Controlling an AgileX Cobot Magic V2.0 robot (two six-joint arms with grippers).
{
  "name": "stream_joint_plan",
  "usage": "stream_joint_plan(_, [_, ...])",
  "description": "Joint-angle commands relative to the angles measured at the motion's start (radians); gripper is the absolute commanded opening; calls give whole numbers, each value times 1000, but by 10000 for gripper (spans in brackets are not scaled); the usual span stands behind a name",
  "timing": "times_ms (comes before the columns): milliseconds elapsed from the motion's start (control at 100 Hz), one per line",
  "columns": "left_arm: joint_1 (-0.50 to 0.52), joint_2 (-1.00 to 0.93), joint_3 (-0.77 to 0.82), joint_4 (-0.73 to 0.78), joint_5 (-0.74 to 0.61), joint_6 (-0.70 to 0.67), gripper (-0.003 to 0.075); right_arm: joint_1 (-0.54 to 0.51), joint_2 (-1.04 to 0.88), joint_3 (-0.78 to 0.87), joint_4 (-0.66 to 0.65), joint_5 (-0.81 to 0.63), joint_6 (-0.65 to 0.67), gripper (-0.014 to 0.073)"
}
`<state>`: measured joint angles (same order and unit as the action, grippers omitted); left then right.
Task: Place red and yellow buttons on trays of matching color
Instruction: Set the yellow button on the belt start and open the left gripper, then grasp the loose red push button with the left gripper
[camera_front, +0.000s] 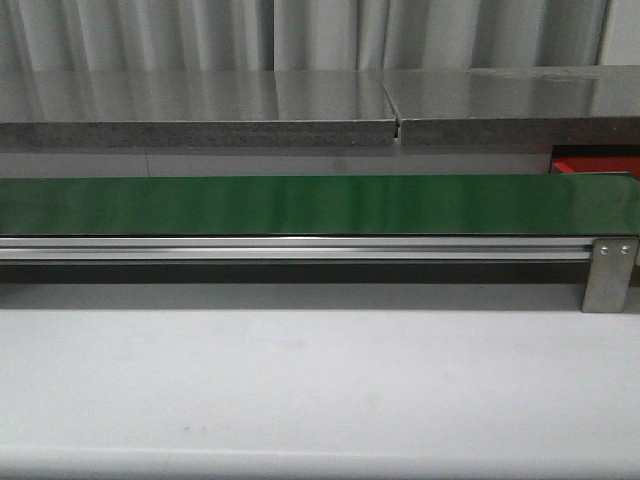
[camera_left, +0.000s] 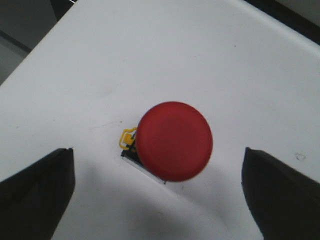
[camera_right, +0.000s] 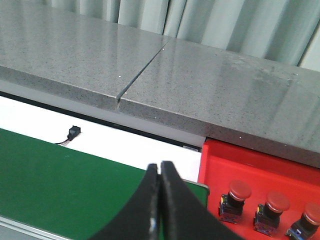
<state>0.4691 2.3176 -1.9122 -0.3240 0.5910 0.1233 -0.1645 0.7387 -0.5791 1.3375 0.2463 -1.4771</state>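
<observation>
A red button (camera_left: 174, 140) with a round cap and a yellow-and-black base stands on a white surface in the left wrist view. My left gripper (camera_left: 159, 197) is open, its dark fingers (camera_left: 37, 185) wide apart on either side of the button and not touching it. My right gripper (camera_right: 160, 170) is shut with nothing in it, above the green belt (camera_right: 75, 180). Beside it lies the red tray (camera_right: 260, 170), which holds three red buttons (camera_right: 239, 192). A sliver of that red tray (camera_front: 595, 163) shows in the front view. No yellow tray or yellow button is in view.
The long green belt (camera_front: 300, 205) runs across the front view on a metal rail (camera_front: 290, 250), with a bracket (camera_front: 610, 272) at its right end. A grey stone counter (camera_front: 300, 110) and curtains stand behind. A small black connector (camera_right: 73, 131) lies on the white strip.
</observation>
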Motion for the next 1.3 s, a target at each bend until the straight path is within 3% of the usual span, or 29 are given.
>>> stream_joint_plan(0, [0, -42, -65, -17, -36, -2, 659, 1, -6, -27, 22, -19, 2, -59])
stream_joint_plan(350, [0, -3, -84, -17, -91, -2, 657, 1, -6, -27, 22, -19, 2, -59])
stream_joint_plan(420, [0, -3, -84, -19, -100, -2, 624, 1, -6, -27, 22, -19, 2, -59])
stream_joint_plan(520, [0, -3, -84, -19, -100, -2, 505, 1, -6, -27, 22, -19, 2, -59])
stream_joint_plan(710, [0, -4, -84, -19, -84, -2, 164, 1, -6, -27, 22, -19, 2, -59])
stream_joint_plan(850, [0, -25, -84, -19, -51, -2, -15, 1, -6, -27, 22, -19, 2, -59])
stream_joint_plan(1290, [-13, -266, -84, -19, 142, -2, -20, 1, -6, -27, 22, -19, 2, -59])
